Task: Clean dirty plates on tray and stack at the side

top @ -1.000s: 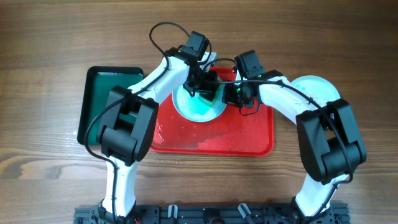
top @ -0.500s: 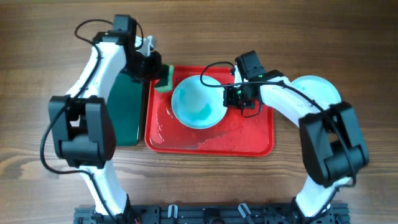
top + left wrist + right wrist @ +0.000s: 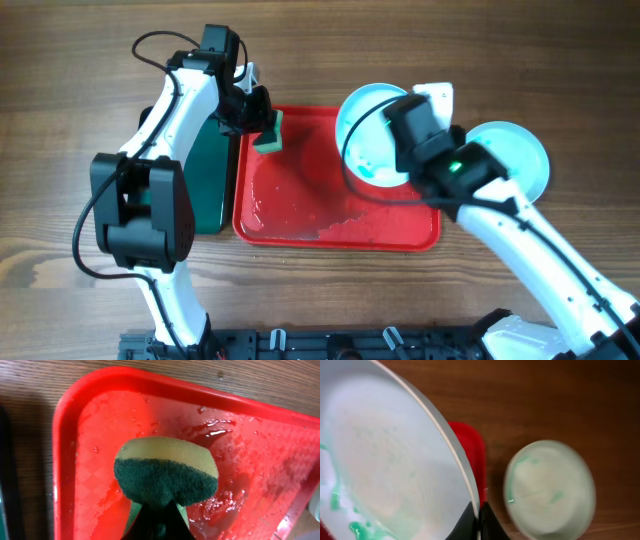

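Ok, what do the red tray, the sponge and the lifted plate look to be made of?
The red tray: glossy moulded plastic, probably; a wet film glints on it. The sponge: yellow foam with a dark green fibrous scouring face. The lifted plate: thin-rimmed, smooth, pale; melamine or glazed ceramic, cannot tell which.

L jaws clamped, R jaws clamped

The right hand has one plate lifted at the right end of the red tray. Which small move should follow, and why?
Probably carry the lifted plate rightward and lower it onto the plate resting on the table. The right hand grips its rim, it is off the tray, and that other plate lies just beside it.
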`<action>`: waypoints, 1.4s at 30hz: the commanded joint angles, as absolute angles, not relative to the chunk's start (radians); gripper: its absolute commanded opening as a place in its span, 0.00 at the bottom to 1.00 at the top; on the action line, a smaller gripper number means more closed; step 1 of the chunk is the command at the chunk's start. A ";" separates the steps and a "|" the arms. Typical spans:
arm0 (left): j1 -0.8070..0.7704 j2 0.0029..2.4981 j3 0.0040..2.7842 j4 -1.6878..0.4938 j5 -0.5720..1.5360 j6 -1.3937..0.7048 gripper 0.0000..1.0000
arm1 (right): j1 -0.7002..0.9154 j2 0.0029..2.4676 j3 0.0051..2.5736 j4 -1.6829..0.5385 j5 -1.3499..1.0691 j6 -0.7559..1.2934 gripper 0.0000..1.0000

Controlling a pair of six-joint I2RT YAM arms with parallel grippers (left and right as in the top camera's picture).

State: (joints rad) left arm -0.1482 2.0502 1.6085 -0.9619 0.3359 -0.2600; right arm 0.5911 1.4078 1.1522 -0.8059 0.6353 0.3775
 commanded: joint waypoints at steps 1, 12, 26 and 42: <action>-0.155 2.036 1.622 -0.962 0.290 -0.300 0.04 | 0.729 1.399 1.155 -0.823 1.078 0.366 0.04; -0.155 2.036 1.621 -0.963 0.290 -0.300 0.04 | 0.938 1.399 1.155 -0.818 1.521 0.289 0.04; -0.155 2.036 1.621 -0.963 0.290 -0.300 0.04 | 0.868 1.399 1.155 -0.816 0.862 0.460 0.04; -0.155 2.036 1.621 -0.963 0.288 -0.300 0.04 | -0.187 1.399 1.094 -0.831 -0.038 0.419 0.04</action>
